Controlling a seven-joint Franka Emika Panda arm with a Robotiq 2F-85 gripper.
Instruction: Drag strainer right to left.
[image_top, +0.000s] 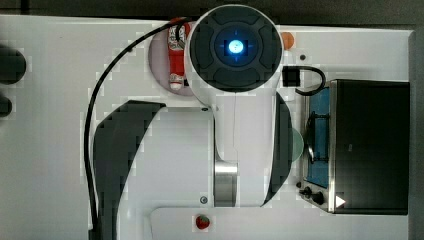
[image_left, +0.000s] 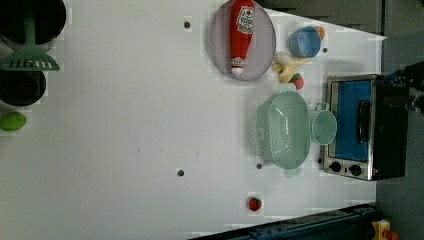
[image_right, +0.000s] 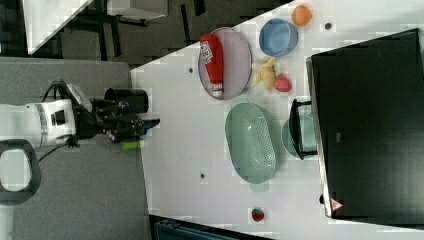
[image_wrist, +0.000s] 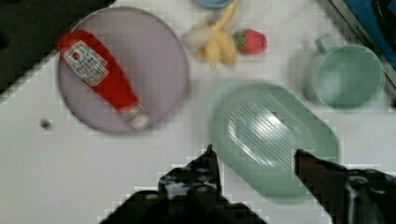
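The hand (image_wrist: 254, 156) hangs above the tabletop (image_left: 125, 125) with its two dark fingers (image_wrist: 211, 163) spread apart and nothing between them; in the wrist view the near end of the strainer (image_wrist: 275, 137) lies below the gap, and no contact shows. In the right view the hand (image_right: 145, 125) sits at the end of the white arm (image_right: 37, 125), well apart from the things on the tabletop.

The strainer (image_left: 284, 130) rests upright on the tabletop, its perforated inside facing up, on the left view's right side. Just beside it, toward the left view's right, stands a green mug (image_left: 324, 126), between the strainer and a toaster oven (image_left: 367, 127). The mug and strainer look very close; whether they touch cannot be told.

Near the strainer's other end lie a banana (image_left: 287, 67) and a strawberry (image_left: 298, 81), close together. Beyond them are a blue bowl (image_left: 305, 41) and an orange ball (image_right: 301, 15). A ketchup bottle (image_left: 241, 35) lies on a grey plate (image_left: 220, 45), near the strainer. A second strawberry (image_left: 255, 203) lies alone by the tabletop's edge.

At the left view's far left are a green spatula (image_left: 29, 57), two dark pots (image_left: 22, 87) and a lime (image_left: 12, 121), well apart from the strainer.
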